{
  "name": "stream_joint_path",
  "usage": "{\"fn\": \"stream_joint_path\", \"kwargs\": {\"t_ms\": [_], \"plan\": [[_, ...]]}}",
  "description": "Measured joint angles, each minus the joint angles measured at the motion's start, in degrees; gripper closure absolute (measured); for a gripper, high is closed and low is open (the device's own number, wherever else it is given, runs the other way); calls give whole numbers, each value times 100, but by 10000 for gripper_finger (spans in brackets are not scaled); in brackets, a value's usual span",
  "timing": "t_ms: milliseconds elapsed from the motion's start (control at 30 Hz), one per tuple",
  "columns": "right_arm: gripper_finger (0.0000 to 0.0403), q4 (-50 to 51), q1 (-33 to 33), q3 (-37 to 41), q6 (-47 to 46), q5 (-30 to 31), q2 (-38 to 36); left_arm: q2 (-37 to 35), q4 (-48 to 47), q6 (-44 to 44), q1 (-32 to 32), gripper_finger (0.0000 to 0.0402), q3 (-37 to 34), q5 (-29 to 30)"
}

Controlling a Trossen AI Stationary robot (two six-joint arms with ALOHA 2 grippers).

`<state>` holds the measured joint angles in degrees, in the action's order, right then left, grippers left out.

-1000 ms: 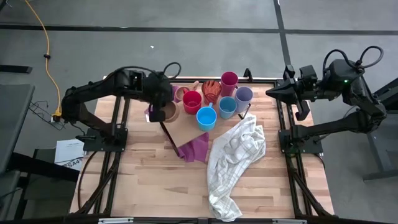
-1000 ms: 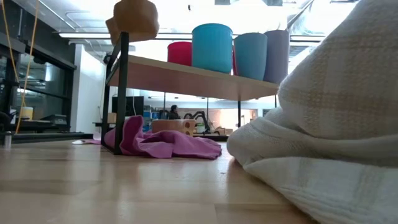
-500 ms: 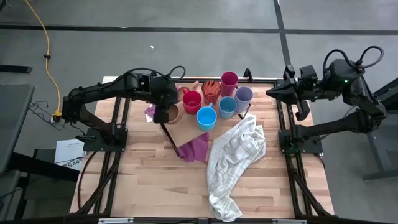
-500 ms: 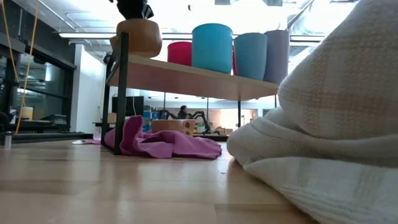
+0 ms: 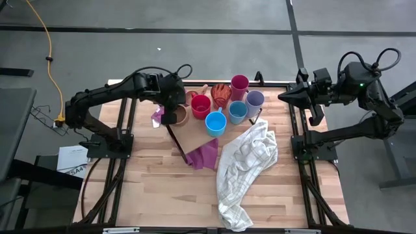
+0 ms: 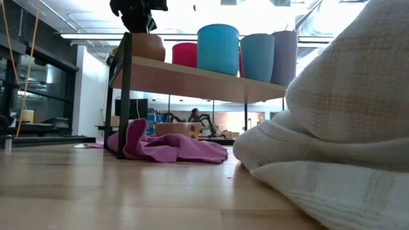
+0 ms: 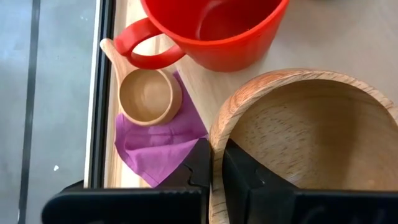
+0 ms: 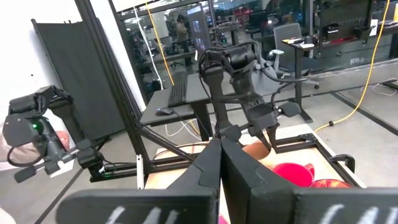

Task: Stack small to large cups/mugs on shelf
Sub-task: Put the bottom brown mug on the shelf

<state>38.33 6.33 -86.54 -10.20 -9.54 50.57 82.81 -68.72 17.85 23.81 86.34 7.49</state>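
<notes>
Wood-grained and tan, a large handled cup (image 7: 311, 140) is pinched by its rim between the closed fingers of the left gripper (image 7: 216, 165), one finger inside the wall and one outside. In the high view this gripper (image 5: 170, 112) is seen over the left end of the shelf (image 5: 195, 138), a light-wood board on a thin black frame. In the low view the tan cup (image 6: 146, 46) appears set on the shelf's left corner, though contact cannot be confirmed. Just beside it are a red handled mug (image 7: 214, 28) and a smaller tan handled cup (image 7: 148, 96), the latter lying by a purple cloth (image 7: 158, 146). Further along the shelf, a blue cup (image 5: 215, 123), a second blue cup (image 5: 237, 112), a lavender tumbler (image 5: 254, 99) and a magenta tumbler (image 5: 239, 83) are grouped. The right gripper (image 5: 287, 96) is held shut, parked well apart at the table's right edge. The step in hand is judged to be the placing of the large tan cup. Next, a release is probably called for, then the fetching of a smaller cup to be nested inside.
</notes>
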Motion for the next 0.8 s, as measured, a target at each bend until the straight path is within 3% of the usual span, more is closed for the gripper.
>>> {"fn": "stream_joint_path", "kwargs": {"t_ms": [800], "plan": [[403,0,0,4,17,0,-2,0,308,131,33,396,-487,-170]]}}
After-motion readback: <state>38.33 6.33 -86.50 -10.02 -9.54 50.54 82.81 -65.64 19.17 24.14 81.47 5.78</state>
